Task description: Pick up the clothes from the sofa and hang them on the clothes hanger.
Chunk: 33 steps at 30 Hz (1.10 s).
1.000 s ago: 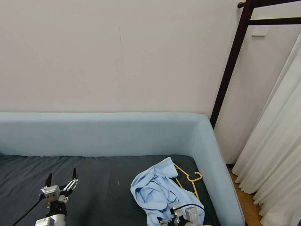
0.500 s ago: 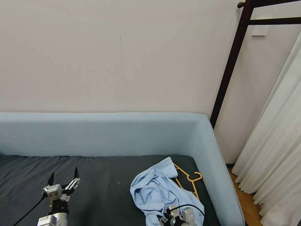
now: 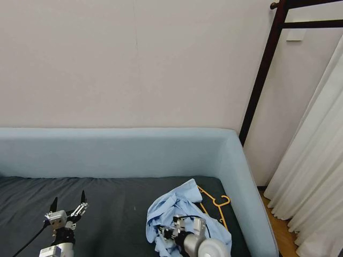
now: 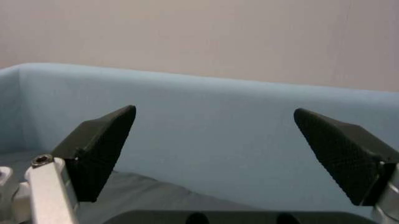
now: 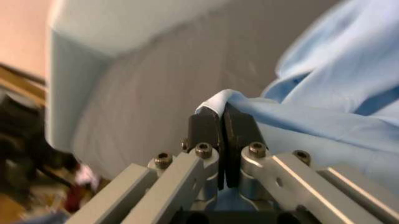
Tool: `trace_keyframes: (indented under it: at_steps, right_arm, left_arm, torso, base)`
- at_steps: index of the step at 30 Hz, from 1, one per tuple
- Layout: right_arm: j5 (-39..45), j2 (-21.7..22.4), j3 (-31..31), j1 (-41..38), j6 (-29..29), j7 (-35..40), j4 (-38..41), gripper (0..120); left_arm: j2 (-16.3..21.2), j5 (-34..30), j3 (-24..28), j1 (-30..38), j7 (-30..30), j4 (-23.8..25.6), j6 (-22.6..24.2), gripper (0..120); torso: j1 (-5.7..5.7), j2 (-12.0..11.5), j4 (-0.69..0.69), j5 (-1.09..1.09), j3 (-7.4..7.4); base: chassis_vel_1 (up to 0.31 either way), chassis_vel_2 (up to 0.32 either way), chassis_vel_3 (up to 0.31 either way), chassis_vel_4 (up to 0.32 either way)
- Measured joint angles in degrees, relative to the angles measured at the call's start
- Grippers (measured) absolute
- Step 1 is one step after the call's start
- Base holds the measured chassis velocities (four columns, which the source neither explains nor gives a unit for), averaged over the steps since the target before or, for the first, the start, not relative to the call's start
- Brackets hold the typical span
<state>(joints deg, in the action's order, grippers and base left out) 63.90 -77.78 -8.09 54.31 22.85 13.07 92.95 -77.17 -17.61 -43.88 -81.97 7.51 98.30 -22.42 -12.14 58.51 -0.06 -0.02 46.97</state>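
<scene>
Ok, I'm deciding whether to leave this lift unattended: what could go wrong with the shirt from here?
1. The right hand is shut on only a thin fold of the blue shirt, so the fabric may slip out when lifted.
2. The orange hanger lies partly under the shirt and could snag and get dragged along.
The left hand hovers open over the sofa seat, apart from the shirt.

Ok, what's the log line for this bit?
right gripper: shut on shirt | left gripper: open above sofa | shirt: on sofa
</scene>
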Motion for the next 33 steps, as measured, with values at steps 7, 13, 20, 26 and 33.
trace_keyframes:
  at_steps: [7, 13, 20, 26, 33]
  right_arm:
    - [1.73, -8.59, -1.00, -4.16, -10.01, 3.25, -2.48, 0]
    - [-4.42, -9.79, -3.46, -2.89, -9.34, 9.29, -5.07, 0]
    - [-8.25, -7.29, -5.09, 0.42, -4.01, 17.00, -4.32, 19]
    - [-7.98, 0.58, -5.89, 2.25, 2.25, 13.93, 3.95, 41]
    - [-9.21, 6.59, 2.29, -6.17, 4.60, 4.83, 0.89, 67]
  left_arm:
    - [-0.17, -0.11, -1.60, -1.16, 0.21, 0.86, 0.01, 100]
    - [-0.91, 0.04, -1.63, -1.99, 0.22, 1.53, -0.34, 100]
    - [-1.55, 0.79, -0.91, -2.12, 0.24, 1.63, -0.75, 100]
    - [-1.73, 1.42, -0.48, -1.94, 0.22, 1.76, -0.71, 100]
    - [-1.72, 1.98, -0.85, -1.96, 0.27, 1.73, -0.56, 100]
  torso:
    - [0.00, 0.00, 0.01, 0.00, -0.01]
    - [0.00, 0.00, -0.01, 0.00, -0.01]
    - [0.00, 0.00, -0.01, 0.02, -0.01]
    - [0.01, 0.00, -0.01, 0.04, -0.01]
    - [0.01, 0.00, -0.01, 0.02, -0.01]
  base:
    - [0.000, 0.000, 0.000, 0.000]
    - [0.000, 0.000, 0.000, 0.000]
    - [0.000, 0.000, 0.000, 0.000]
    - [0.000, 0.000, 0.000, 0.000]
    - [0.000, 0.000, 0.000, 0.000]
